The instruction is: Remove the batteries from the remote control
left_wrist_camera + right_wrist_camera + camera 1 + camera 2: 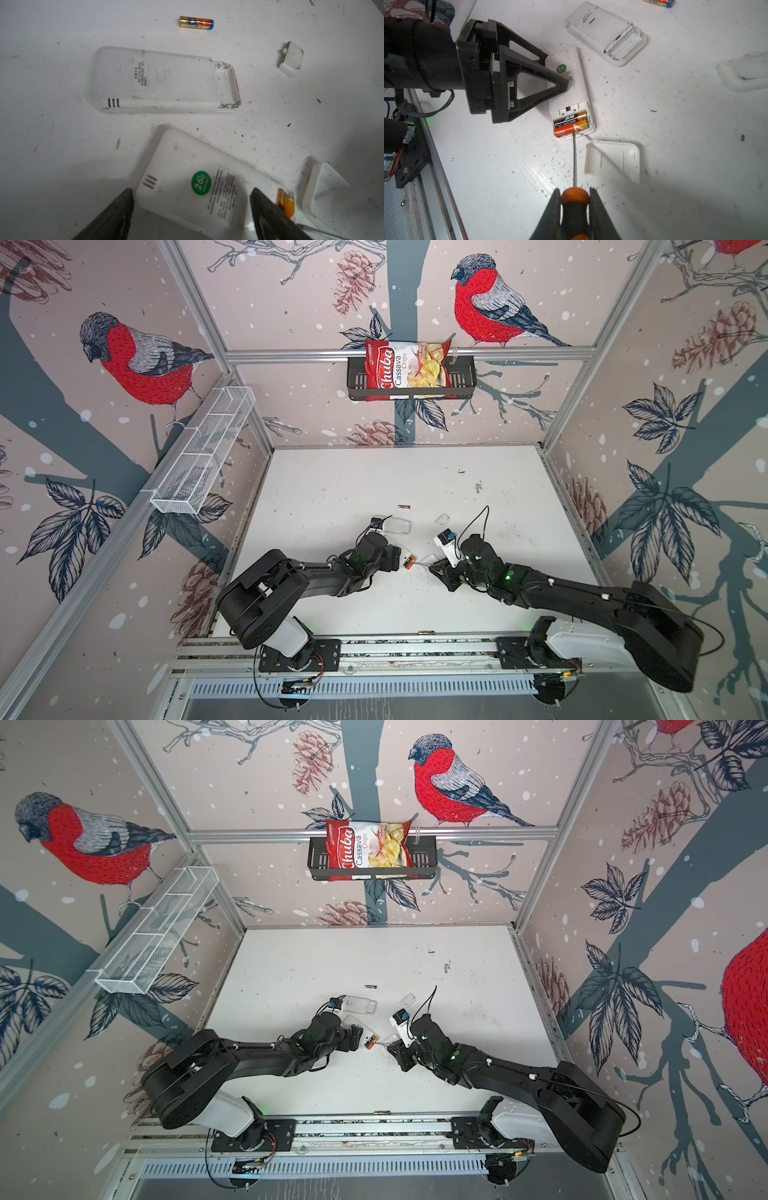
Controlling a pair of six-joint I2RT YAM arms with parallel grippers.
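Right gripper (pixel 574 190) is pinching the screwdriver (pixel 575 209) by its orange-and-black handle, jaws pressed in tight on it. The shaft is pointing straight out ahead, tip touching the orange battery (pixel 570 130) at the open end of the remote (pixel 176 158).

Left gripper (pixel 191 191) is standing spread wide, one finger on each side of that remote's body. It's gripping nothing, and I can't tell if the pads are touching the shell.

The orange battery is sitting at the outer edge of the remote's uncovered bay. The black battery (pixel 570 118), gold band at one end, is lying right beside it, further in. Orange lettering is looking like HUATAI; the black one's print is too small to read.

The remote is lying back-up, with a round green sticker (pixel 201 182) reading 26°C. The block of print next to it is unreadable.

The battery cover (pixel 612 160) is lying just beside the bay end. A second remote (pixel 155 81), white, is lying near, bay uncovered, label too fine to read. A smaller cover (pixel 291 59) is lying apart from it. A loose battery (pixel 196 21), gold, red and blue, is lying on the table (pixel 332 489) beyond the second remote.

On the back wall a black basket (pixel 465 377) is holding a red bag (pixel 382 369) reading Chuba Cassava Chips.
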